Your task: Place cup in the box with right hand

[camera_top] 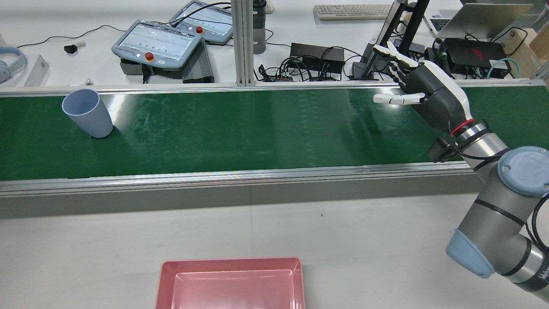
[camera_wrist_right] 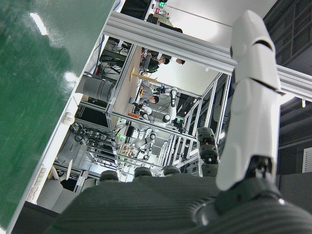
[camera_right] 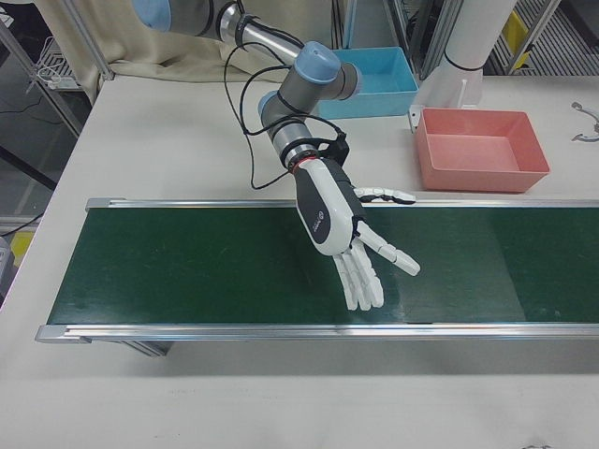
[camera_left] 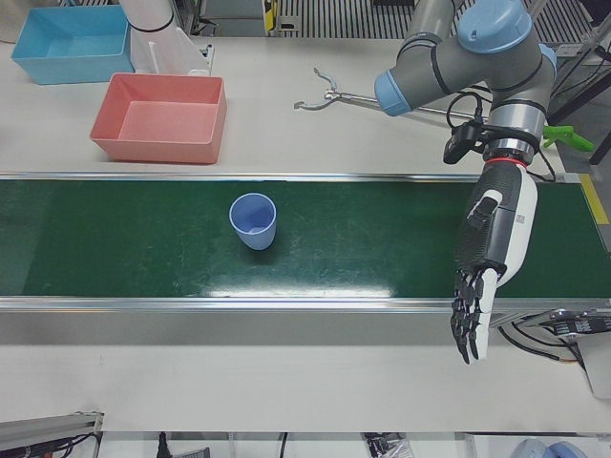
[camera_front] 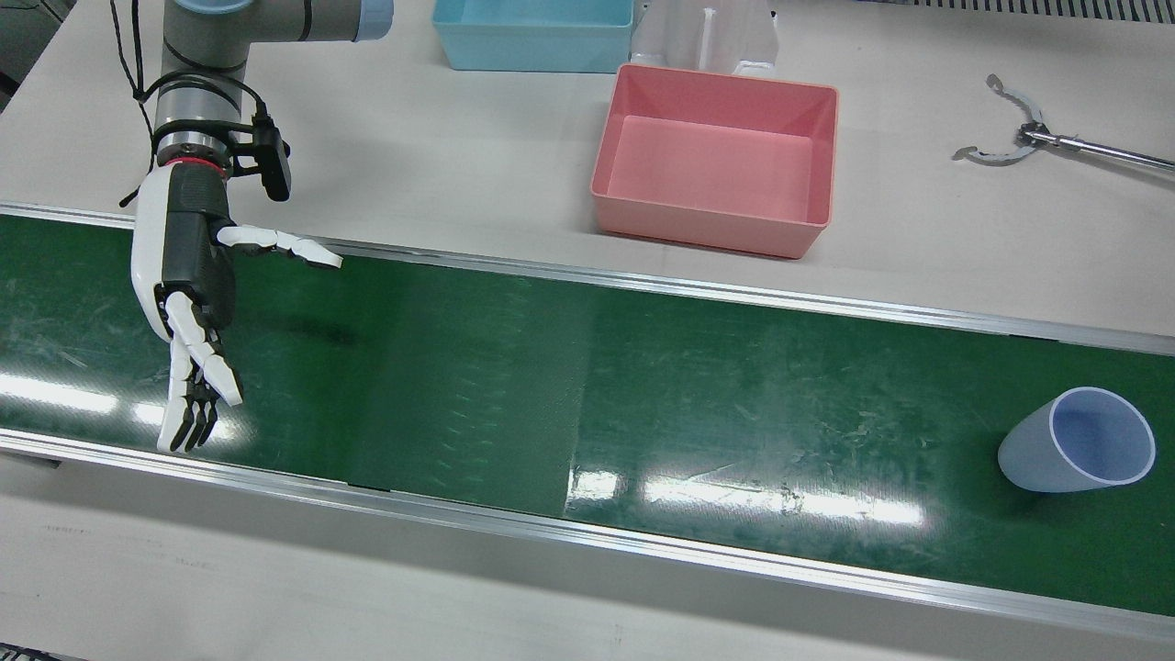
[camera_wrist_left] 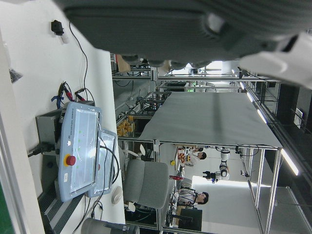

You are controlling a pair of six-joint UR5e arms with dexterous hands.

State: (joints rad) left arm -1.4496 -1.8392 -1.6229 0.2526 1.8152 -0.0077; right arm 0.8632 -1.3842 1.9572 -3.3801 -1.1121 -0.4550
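A pale blue cup stands upright on the green conveyor belt, mouth up. The empty pink box sits on the white table beside the belt. My right hand hovers open over the belt's opposite end, far from the cup, fingers spread and holding nothing. My left hand hangs open over the belt's edge, to the side of the cup and apart from it.
A blue box and a white pedestal stand behind the pink box. A metal grabber tool lies on the table. Teach pendants and cables sit beyond the belt's far rail.
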